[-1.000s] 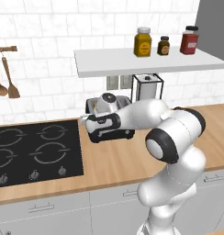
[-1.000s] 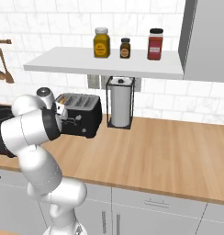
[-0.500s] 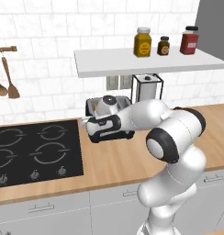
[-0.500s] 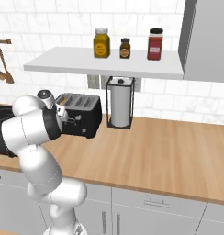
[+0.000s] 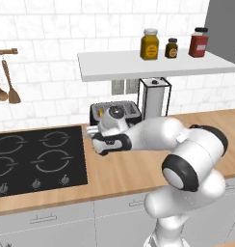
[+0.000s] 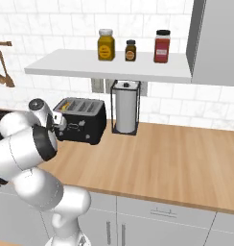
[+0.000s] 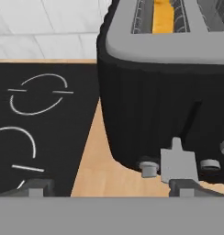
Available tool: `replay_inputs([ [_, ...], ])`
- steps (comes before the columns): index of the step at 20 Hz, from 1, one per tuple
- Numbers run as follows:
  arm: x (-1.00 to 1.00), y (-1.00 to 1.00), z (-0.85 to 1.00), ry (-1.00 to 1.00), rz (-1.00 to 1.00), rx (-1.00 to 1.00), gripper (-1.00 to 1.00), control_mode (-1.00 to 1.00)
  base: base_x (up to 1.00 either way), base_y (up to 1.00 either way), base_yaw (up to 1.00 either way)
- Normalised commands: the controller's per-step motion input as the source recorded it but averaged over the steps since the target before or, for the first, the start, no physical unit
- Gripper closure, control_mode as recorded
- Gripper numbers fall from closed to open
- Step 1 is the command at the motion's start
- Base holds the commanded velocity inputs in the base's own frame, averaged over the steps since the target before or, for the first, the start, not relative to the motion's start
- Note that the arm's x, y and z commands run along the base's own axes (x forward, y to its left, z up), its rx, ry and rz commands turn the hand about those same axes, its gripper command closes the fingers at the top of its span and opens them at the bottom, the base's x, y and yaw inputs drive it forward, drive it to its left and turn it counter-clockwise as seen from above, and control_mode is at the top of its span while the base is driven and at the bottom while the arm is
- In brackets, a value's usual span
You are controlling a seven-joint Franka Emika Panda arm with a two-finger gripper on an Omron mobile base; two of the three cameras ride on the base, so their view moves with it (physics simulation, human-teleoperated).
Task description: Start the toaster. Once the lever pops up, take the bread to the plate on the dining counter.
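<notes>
Gripper (image 7: 109, 188) jaws wide, w/ toaster (image 7: 169, 92) lever (image 7: 178, 160) just ahead by one tip, prob to press; bread (image 7: 163, 16) in slot.

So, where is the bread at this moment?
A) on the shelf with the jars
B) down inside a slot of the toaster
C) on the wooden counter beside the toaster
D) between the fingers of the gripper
B: in the hand view the bread sits down inside a slot on top of the toaster.
</notes>
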Motion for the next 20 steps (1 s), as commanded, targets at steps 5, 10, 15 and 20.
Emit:
replay_inputs([
  [5,-0.57,0.13,0.60,-0.33,0.00,-0.01,-1.00,-1.00,0.00,0.00,0.00],
  [10,-0.43,0.41,0.87,-0.31,0.02,-0.10,-1.00,-1.00,0.00,0.00,0.00],
  [15,-0.61,0.33,0.86,-0.16,0.01,-0.14,-1.00,-1.00,0.00,0.00,0.00],
  [20,-0.44,-0.09,0.86,0.01,-0.04,-0.02,-1.00,-1.00,0.00,0.00,0.00],
])
